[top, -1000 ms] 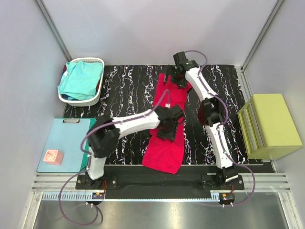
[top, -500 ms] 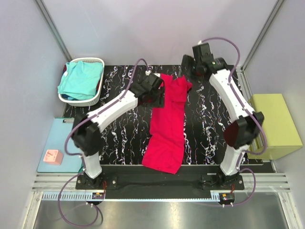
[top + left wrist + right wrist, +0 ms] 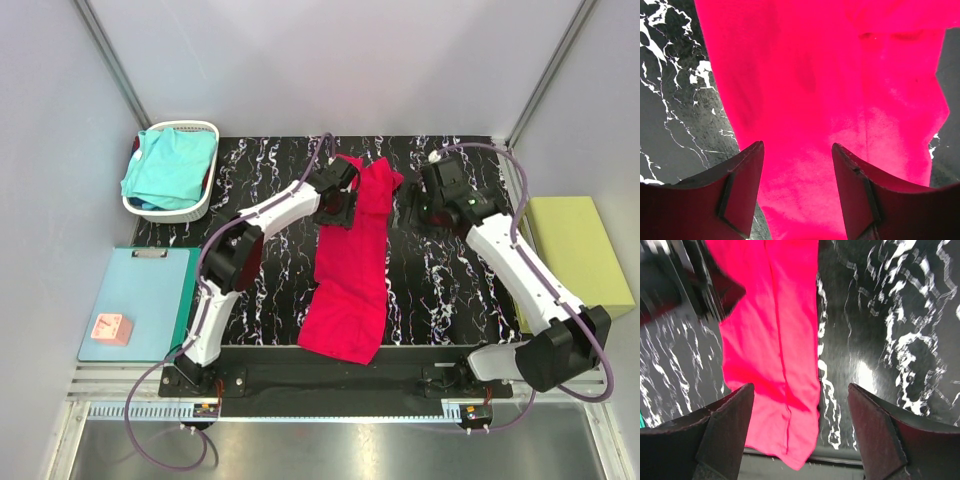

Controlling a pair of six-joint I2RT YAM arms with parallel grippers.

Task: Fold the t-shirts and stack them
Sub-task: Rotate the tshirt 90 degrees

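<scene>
The crimson t-shirt (image 3: 352, 270) is laid lengthwise near-to-far on the marbled table (image 3: 260, 290), flanked at its far end by the outstretched left gripper (image 3: 797, 147) and right gripper (image 3: 799, 390), both spread open, while the turquoise t-shirt (image 3: 170, 165) is heaped in the basket (image 3: 185, 126).

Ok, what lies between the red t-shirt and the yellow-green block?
In the top external view, only the right arm's black gripper and white forearm, crossing above bare black marbled tabletop between red t-shirt and block.
</scene>
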